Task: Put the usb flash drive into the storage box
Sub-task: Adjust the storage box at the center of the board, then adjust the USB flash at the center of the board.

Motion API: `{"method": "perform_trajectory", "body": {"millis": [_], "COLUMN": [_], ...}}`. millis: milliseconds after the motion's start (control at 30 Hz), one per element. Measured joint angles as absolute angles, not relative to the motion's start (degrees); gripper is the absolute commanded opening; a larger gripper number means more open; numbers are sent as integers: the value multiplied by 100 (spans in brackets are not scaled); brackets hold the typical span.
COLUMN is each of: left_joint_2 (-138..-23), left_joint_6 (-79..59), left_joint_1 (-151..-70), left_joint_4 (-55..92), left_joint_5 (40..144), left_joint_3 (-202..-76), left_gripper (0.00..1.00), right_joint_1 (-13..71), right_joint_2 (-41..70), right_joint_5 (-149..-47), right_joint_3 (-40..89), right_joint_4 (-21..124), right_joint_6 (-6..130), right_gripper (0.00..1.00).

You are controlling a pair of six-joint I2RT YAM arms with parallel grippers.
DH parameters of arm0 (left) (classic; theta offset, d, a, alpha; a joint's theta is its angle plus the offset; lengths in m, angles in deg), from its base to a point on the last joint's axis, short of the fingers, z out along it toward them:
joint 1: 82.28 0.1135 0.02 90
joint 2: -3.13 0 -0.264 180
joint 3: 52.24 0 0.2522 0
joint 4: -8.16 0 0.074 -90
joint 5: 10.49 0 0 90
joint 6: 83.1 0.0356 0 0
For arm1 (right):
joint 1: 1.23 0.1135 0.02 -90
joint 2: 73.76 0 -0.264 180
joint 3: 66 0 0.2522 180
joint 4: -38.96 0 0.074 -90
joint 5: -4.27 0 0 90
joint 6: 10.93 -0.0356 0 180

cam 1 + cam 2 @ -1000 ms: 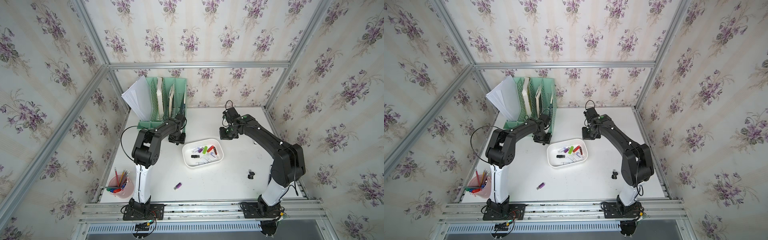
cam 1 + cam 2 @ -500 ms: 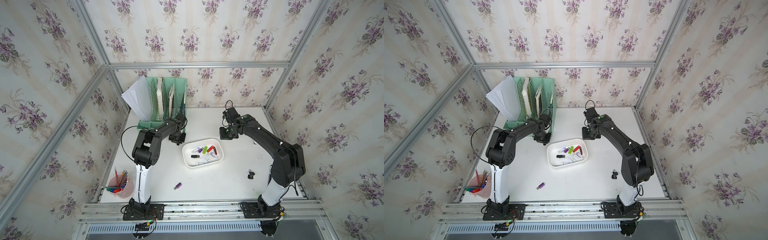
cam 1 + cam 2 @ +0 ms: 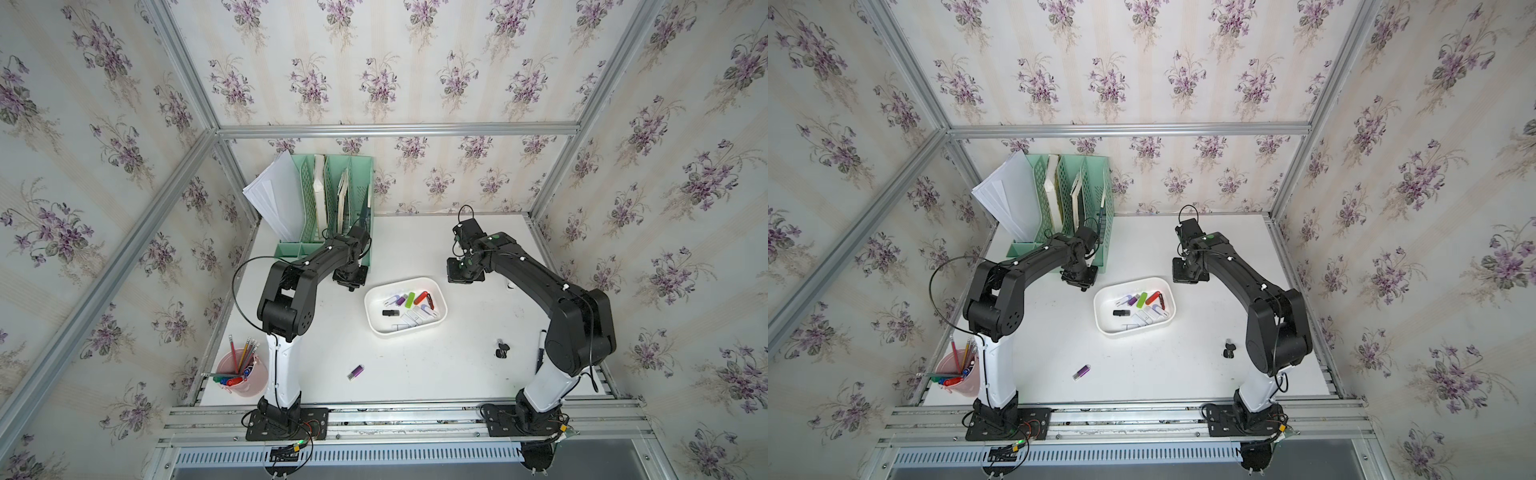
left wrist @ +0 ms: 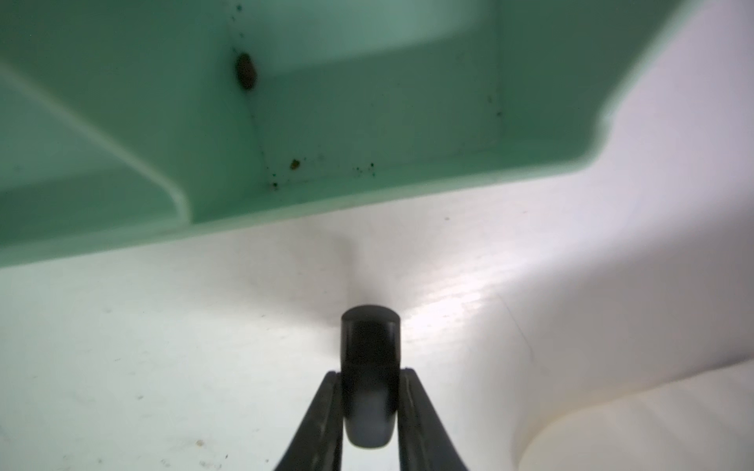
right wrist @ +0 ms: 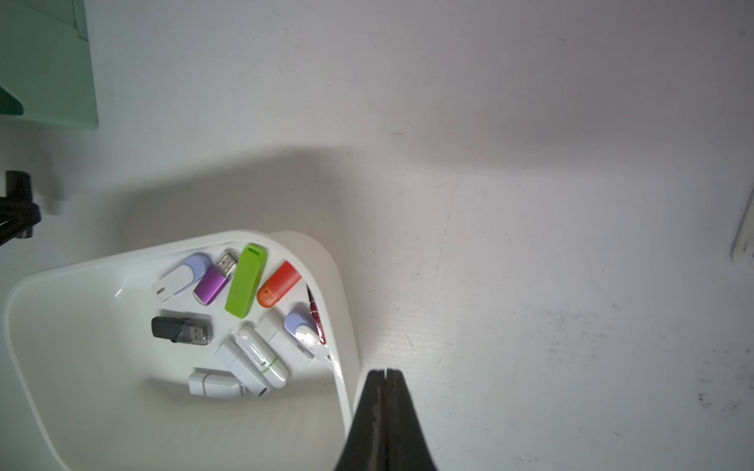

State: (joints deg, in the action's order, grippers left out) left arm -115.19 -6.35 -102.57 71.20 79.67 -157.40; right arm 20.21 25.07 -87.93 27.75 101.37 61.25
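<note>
A black usb flash drive (image 4: 369, 350) is pinched between the fingers of my left gripper (image 4: 370, 373), which is shut on it. It sits low over the table, just in front of the mint-green organizer (image 4: 285, 122). In both top views the left gripper (image 3: 351, 286) (image 3: 1081, 286) is left of the storage box (image 3: 367, 305) (image 3: 1106, 322), a shallow white tub holding several flash drives. My right gripper (image 5: 385, 372) is shut and empty, beside the box's outer wall (image 5: 347, 367). A purple usb flash drive (image 3: 356, 372) (image 3: 1082, 372) lies loose on the table near the front.
The mint-green file organizer (image 3: 332, 199) with papers stands at the back left. A pink pen cup (image 3: 245, 376) is at the front left corner. A small black object (image 3: 502, 349) and a dark marker (image 3: 541, 349) lie by the right arm's base.
The left gripper's jaws have closed onto the black flash drive. Both arms stay almost where they were, and the right gripper stays shut.
</note>
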Motion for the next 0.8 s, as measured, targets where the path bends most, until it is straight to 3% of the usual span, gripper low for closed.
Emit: {"method": "perform_trajectory", "body": {"millis": [367,800], "left_joint_2": [-10485,-9725], "left_joint_6": [-725,-981], "left_joint_1": [-10535,-10863], "left_joint_4": [7647,8304], "left_joint_5": [7963,7908], "left_joint_3": [-15996,-16020], "left_gripper": [28,29], "right_joint_1": [2014,2849], "right_joint_2": [2515,2681], "right_joint_5": [-9121,-9757], "right_joint_3": [1787,1612], "right_joint_4": [9708,9221], "right_joint_6": [6002,5782], "right_gripper": [0,0]}}
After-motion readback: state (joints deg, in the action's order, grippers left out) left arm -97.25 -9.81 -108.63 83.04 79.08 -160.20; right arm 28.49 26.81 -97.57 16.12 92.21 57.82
